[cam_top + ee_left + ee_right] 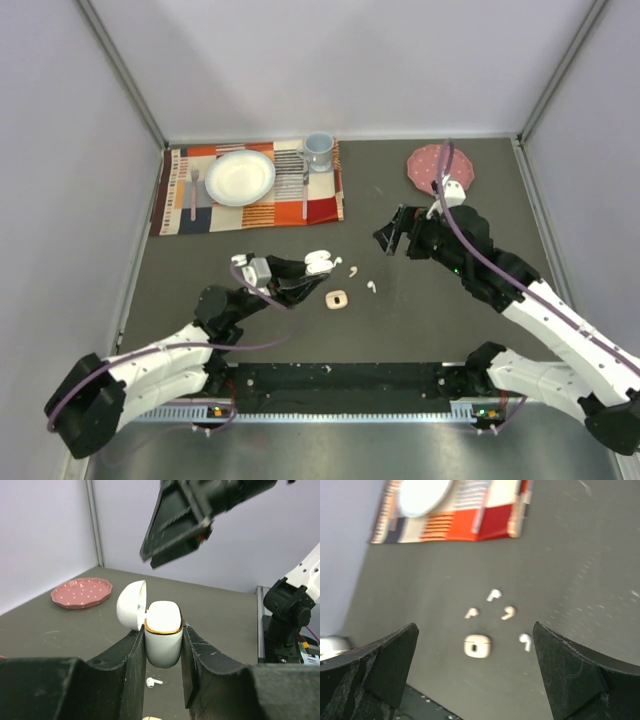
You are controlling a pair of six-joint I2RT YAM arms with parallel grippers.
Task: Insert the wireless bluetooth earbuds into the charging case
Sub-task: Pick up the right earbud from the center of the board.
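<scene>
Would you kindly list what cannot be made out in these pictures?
- Left wrist: inside of the open charging case, seen from outside; contents unknown.
- Right wrist: earbuds and second case blurred; orientation unclear.
- Top: earbuds too small; the left gripper covers part of its case.

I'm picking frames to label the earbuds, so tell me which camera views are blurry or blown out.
Right wrist view: soft and smeared, the earbuds and striped placemat lack crisp edges. Left wrist view: sharp on the charging case, but its top glares to pure white. Top external view: crisp, evenly lit, only faint shadows.
</scene>
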